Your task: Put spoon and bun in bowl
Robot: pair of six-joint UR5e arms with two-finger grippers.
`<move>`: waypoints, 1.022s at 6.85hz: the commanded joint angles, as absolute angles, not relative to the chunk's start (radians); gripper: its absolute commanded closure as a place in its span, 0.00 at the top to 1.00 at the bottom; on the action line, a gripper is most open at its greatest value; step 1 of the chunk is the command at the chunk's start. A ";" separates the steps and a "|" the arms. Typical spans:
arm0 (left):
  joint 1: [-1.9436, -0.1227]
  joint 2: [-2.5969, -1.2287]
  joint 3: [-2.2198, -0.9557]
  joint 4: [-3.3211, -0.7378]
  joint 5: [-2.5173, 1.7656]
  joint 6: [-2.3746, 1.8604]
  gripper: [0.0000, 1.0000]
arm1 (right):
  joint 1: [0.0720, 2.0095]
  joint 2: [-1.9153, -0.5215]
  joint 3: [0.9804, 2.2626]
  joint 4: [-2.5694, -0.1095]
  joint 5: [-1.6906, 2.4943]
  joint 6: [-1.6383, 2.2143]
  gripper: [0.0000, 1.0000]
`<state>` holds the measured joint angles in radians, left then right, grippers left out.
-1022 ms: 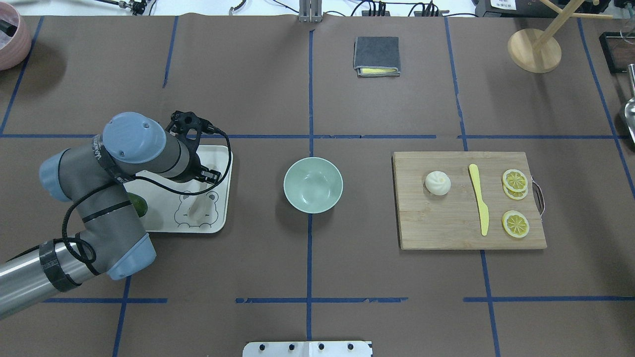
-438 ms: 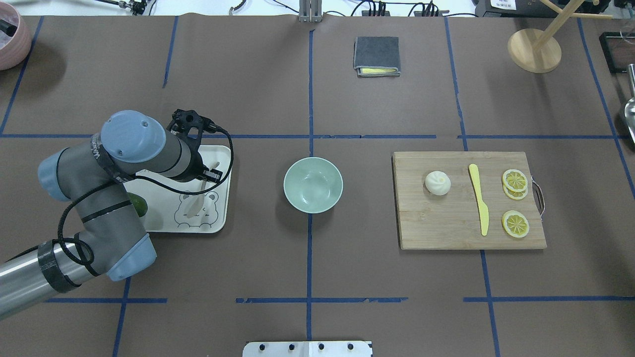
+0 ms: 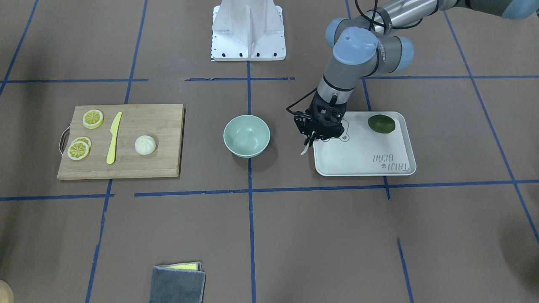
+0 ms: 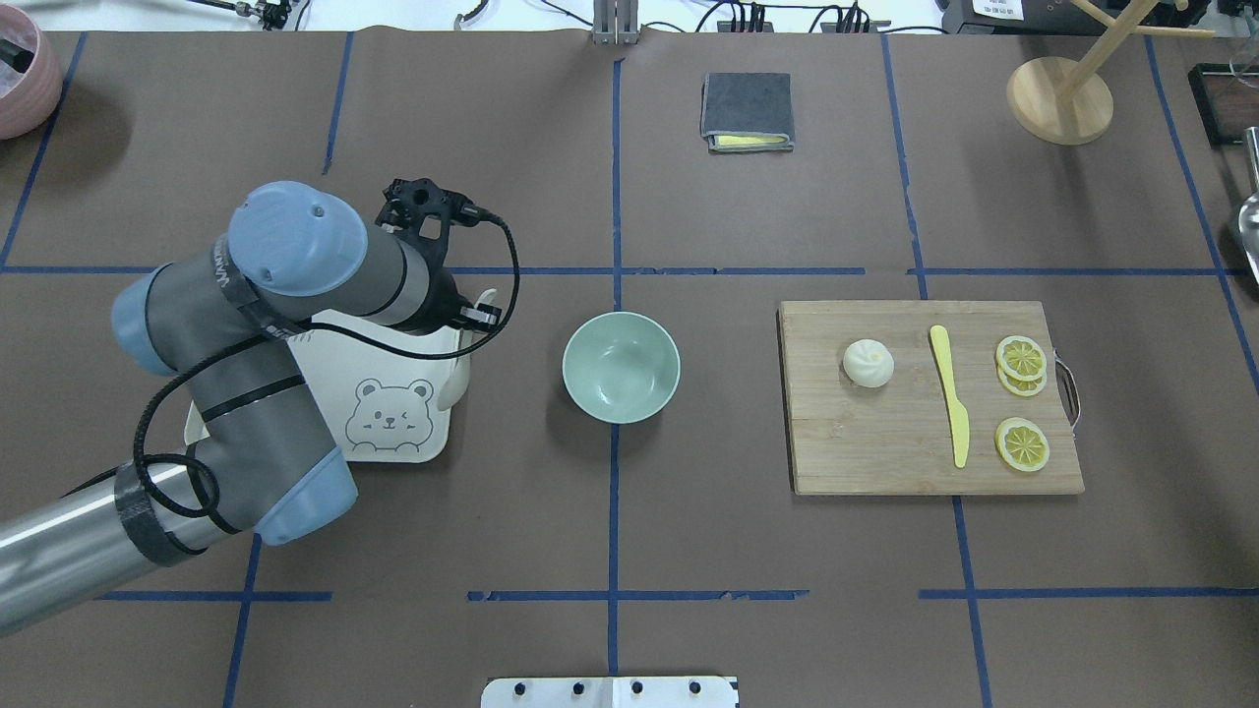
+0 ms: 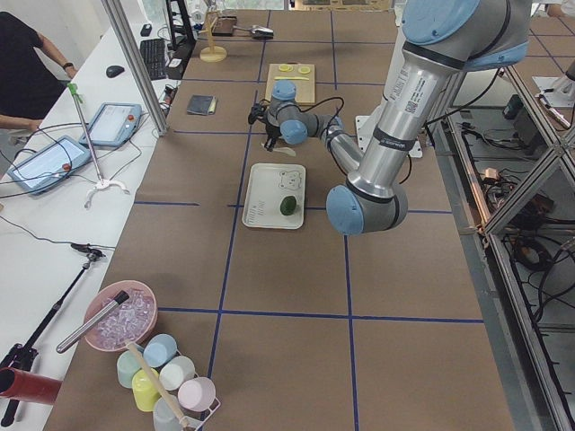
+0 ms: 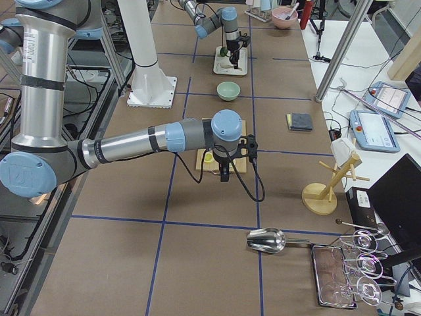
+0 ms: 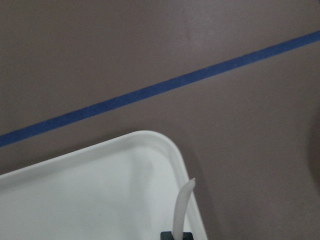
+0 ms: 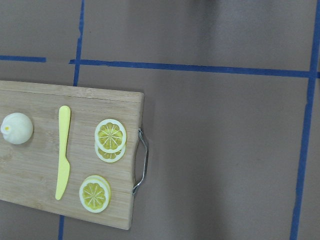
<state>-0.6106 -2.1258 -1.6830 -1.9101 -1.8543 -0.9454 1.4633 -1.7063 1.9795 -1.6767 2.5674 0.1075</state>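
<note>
Left fingers (image 3: 313,135) pinching the spoon (image 3: 306,148) by its handle. The spoon is held roughly level, scoop end toward the robot, over the edge of the white bear-print tray (image 3: 362,164) on the bowl side. Wrist cam confirms: the spoon's pale shaft (image 7: 181,210) sits right above the tray's rounded corner (image 7: 150,142).

Bowl (image 3: 246,135) is upright on the table (image 3: 294,235), near the spoon, between the tray and the wooden cutting board (image 3: 160,162).

Bun (image 3: 145,145) lies on the board, on the side nearer the bowl and apart from it. Yellow knife (image 3: 113,137) lies just beside the bun, with lemon slices (image 3: 78,149) beyond it at the handle end.

Right fingers (image 6: 224,174) hover above bare table, beyond the board's handle end. They show only in the side view, so I can't tell if they're spread or pressed together. Right wrist cam looks down on the board's handle end, with the bun (image 8: 17,128) at the picture's left edge.

Dark green fruit (image 3: 381,124) sits in the tray's corner nearest the robot. Folded grey cloth (image 3: 177,284) lies well apart, on the table's far side from the robot.
</note>
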 commanded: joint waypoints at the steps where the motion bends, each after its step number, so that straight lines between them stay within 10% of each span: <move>1: -0.569 -2.295 -1.599 -1.919 -1.848 -1.113 0.00 | 1.373 -1.703 2.017 -1.593 2.571 0.204 1.00; 6: -0.526 -2.413 -1.434 -1.976 -1.750 -1.126 0.00 | 1.154 -1.695 2.014 -1.313 2.536 0.659 1.00; 7: -0.528 -2.411 -1.434 -1.976 -1.724 -1.126 0.31 | 1.097 -1.657 2.016 -1.313 2.498 0.722 1.00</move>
<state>-0.5275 -2.4131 -1.4374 -1.9746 -1.7512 -1.1275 1.1619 -1.6888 2.0146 -1.3203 2.5317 0.6503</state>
